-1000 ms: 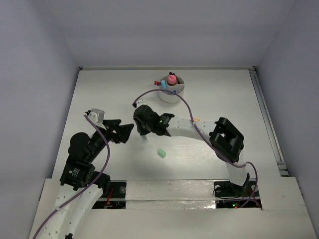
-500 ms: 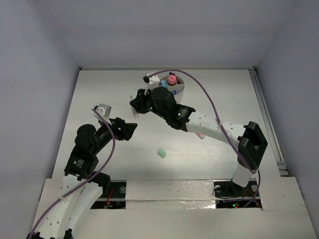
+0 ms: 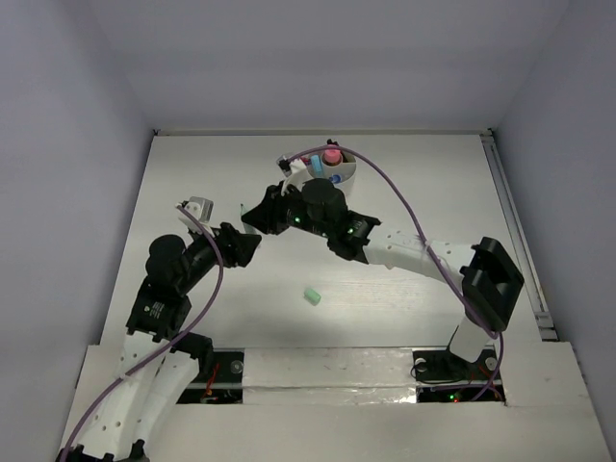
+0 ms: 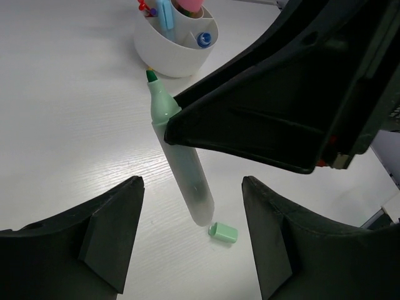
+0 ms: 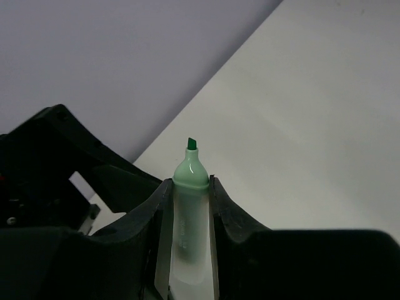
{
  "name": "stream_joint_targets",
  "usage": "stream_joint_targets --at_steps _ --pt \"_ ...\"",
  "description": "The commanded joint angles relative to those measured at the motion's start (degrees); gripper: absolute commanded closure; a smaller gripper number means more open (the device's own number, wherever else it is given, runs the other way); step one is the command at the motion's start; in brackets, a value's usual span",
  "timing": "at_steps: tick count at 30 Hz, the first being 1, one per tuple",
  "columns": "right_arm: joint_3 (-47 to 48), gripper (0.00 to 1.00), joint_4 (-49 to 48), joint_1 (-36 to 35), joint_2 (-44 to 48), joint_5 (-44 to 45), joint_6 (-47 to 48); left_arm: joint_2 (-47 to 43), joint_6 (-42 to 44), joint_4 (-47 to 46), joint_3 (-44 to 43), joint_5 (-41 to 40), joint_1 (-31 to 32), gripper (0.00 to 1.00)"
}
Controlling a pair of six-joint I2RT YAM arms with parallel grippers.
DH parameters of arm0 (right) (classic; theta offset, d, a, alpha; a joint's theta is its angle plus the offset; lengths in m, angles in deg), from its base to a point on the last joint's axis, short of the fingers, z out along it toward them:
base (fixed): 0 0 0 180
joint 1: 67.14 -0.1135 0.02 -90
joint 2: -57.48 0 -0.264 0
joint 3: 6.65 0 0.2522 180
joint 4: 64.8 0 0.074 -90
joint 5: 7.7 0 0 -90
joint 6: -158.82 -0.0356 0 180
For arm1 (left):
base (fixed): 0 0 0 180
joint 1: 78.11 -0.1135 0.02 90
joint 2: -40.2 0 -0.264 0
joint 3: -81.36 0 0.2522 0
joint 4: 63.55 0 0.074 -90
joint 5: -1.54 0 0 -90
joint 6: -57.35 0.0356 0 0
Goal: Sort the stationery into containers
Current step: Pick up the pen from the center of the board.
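Highlighter (image 4: 186,175), mint green, uncapped, with a dark green chisel tip. It is pinched across the barrel by the right gripper (image 3: 252,218), whose two black fingers (image 5: 228,219) are pressed against it on either side. It is held clear of the table (image 3: 192,183), and in the overhead view the tip is directed toward 11 o'clock.

Cap (image 3: 312,296), mint green. It is laid alone on the table at 5 o'clock from the right gripper, well apart from it.

White cup (image 4: 172,59), round and divided inside. It is placed at the table's 12 o'clock, at 2 o'clock from the held highlighter. A pink-topped piece (image 3: 331,154), a light-blue pen (image 4: 164,14), a blue-capped pen (image 4: 204,39) and something red (image 4: 145,7), too small to be named, are stored in it.

Left gripper (image 3: 246,246). The jaws are spread and nothing is gripped. It is positioned just beside the right gripper at 8 o'clock. The highlighter's rear end is seen in the gap between its fingers, untouched.
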Motion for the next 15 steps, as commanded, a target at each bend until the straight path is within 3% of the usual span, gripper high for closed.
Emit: stream_joint_targets --at_steps 1,7,10,15 --pt "-0.85 1.00 -7.88 -0.53 3.60 -5.04 -2.98 0.21 -0.15 -3.15 -1.29 1.19 -0.41 0.40" --pt "-1.47 1.00 -11.05 -0.53 3.78 -7.77 -4.57 0.48 -0.33 -3.33 -1.12 1.63 -0.41 0.45" --pt "-1.91 1.00 -11.93 -0.53 3.78 -8.74 -5.18 0.21 -0.15 -3.33 -1.20 1.63 -0.94 0.59" --pt "-3.05 1.00 -12.98 -0.53 3.86 -9.00 -5.97 -0.23 -0.15 -3.24 -1.29 1.46 -0.94 1.00"
